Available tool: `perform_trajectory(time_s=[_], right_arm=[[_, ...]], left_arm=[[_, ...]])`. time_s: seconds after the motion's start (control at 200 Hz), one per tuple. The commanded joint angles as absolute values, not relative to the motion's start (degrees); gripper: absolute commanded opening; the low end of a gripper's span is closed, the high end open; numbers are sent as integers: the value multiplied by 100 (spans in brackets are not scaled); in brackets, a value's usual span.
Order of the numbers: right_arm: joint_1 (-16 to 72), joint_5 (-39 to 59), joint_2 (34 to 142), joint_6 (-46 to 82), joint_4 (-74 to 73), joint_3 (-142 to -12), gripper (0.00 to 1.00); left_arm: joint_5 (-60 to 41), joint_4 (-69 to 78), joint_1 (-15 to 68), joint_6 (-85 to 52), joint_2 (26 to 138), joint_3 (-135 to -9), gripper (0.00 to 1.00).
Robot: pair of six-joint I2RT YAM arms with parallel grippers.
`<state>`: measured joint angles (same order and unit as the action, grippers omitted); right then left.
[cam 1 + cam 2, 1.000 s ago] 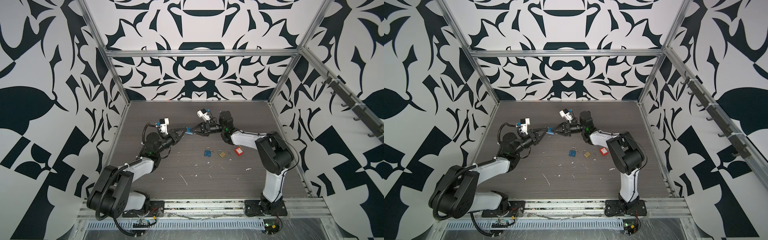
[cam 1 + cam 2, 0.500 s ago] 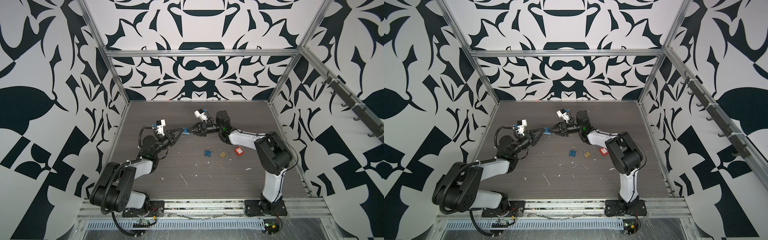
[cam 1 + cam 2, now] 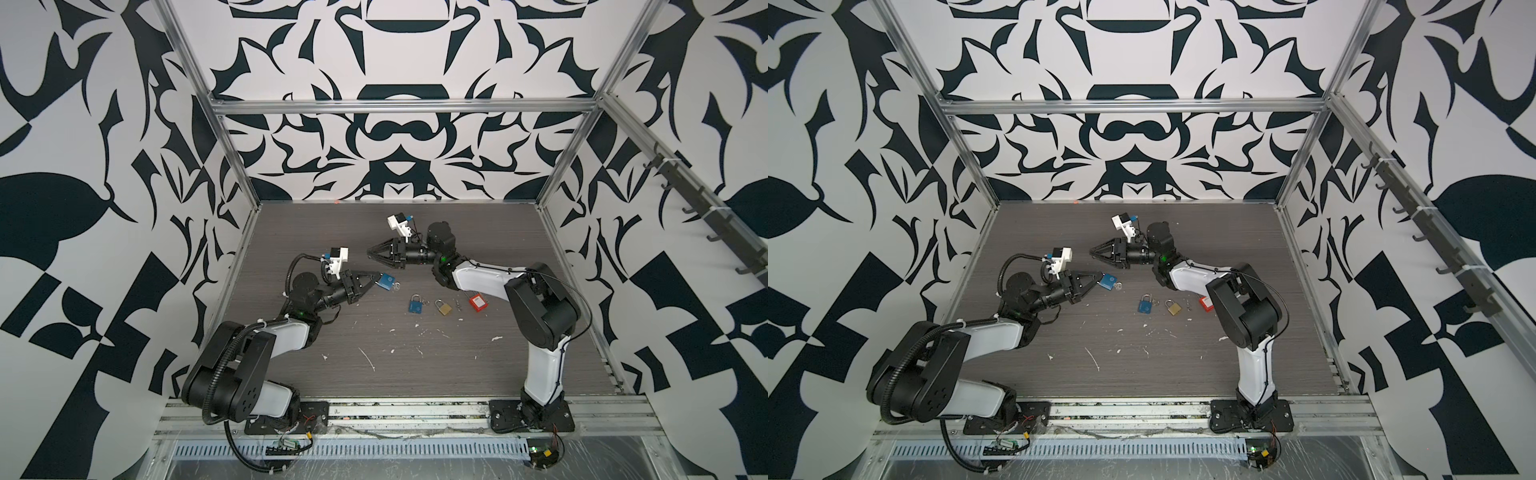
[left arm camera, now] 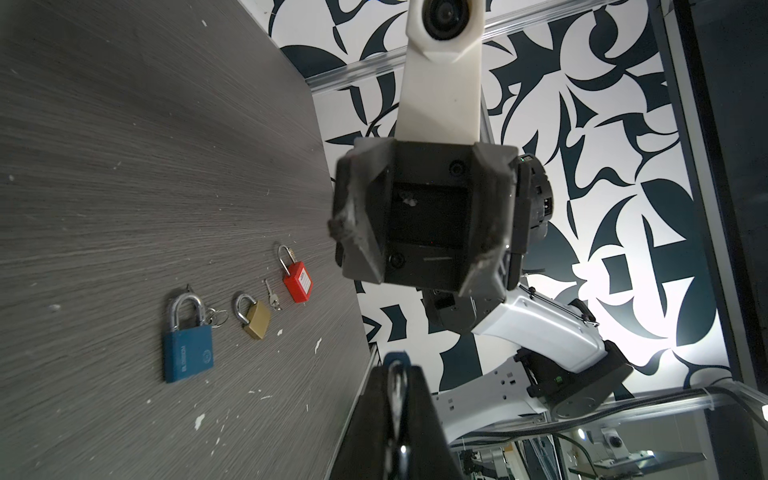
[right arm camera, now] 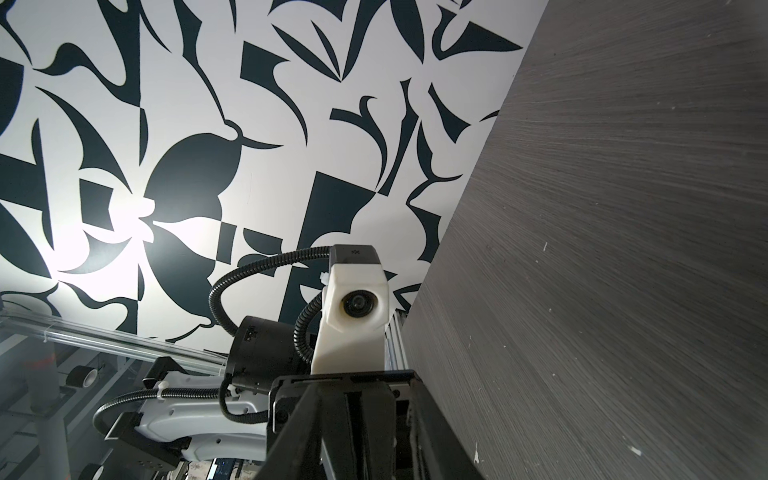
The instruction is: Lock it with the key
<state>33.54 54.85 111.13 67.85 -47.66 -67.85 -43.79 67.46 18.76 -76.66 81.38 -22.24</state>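
My left gripper (image 3: 379, 279) is shut on a blue padlock (image 3: 387, 282), held above the table left of centre. A small silver key (image 3: 397, 286) shows at the padlock's far end. In the left wrist view the fingers (image 4: 376, 399) pinch the padlock's metal shackle, with its blue body (image 4: 395, 357) beyond the tips. My right gripper (image 3: 369, 252) hovers just behind the padlock, apart from it, open and empty. The left wrist view shows it head-on (image 4: 419, 224) with nothing between its pads. In both top views the two grippers point at each other.
Three more padlocks lie in a row at the table's middle: blue (image 3: 414, 306) with a key ring, brass (image 3: 444, 308) and red (image 3: 478, 302). A loose small key (image 3: 458, 306) lies between brass and red. White specks dot the front area.
The right gripper has opened, let go at the padlock's key end and drawn back. The left gripper, still gripping the blue padlock, has moved slightly toward the front.
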Motion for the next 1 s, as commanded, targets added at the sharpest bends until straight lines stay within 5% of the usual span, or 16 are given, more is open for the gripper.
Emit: perform_trajectory(time_s=[0.0,0.435,0.74,0.995], right_arm=[[3328,5399,10754,6637,-5053,-6668,40],[3175,5390,10561,6852,-5718,-6194,52],[3094,5452,10796,7844,-7153,-5948,52],[2993,5234,10103,6738,-5645,-5252,54]], left_arm=[[-4429,6624,1854,-7611,7873,-2355,0],[-4326,3775,1811,-6140,6216,-2692,0],[-4363,3875,1777,-6163,6273,-2692,0],[-4138,4125,1418,-6428,6117,-2441,0]])
